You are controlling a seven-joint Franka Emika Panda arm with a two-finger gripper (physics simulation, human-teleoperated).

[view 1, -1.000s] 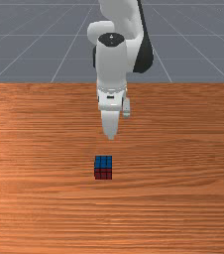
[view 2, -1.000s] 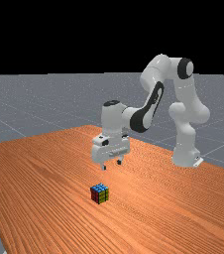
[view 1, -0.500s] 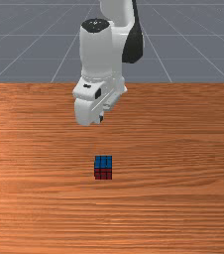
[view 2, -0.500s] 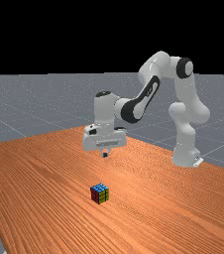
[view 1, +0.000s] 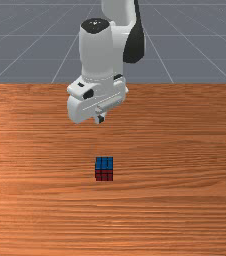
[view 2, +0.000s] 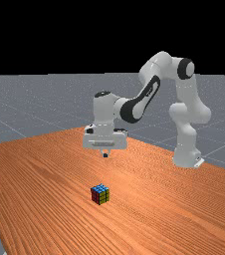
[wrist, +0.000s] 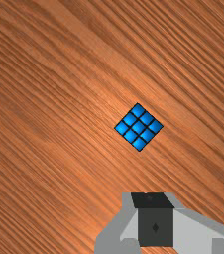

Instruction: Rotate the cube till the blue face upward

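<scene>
My gripper [view 1: 100, 119] hangs in the air in the front view, above and behind the cube [view 1: 104, 169]. The cube stands flat on the wood, blue face up, with a red side toward that camera. From the far view, the gripper [view 2: 105, 155] is well above the cube [view 2: 100, 194], whose visible sides are red and yellow-green. Looking down in the wrist view, I see the blue top of the cube [wrist: 139, 127] beyond the gripper [wrist: 152, 201]. The two fingers are together, holding nothing, and do not touch the cube.
The orange-brown table [view 1: 185, 165] extends around the cube on all sides. Its near edge runs down the far view's left side. The arm's base [view 2: 186, 158] stands at the far view's right.
My hand has risen, turned and shifted toward the front view's left. Its fingers, apart a second ago, have come together. The cube stays where it was.
</scene>
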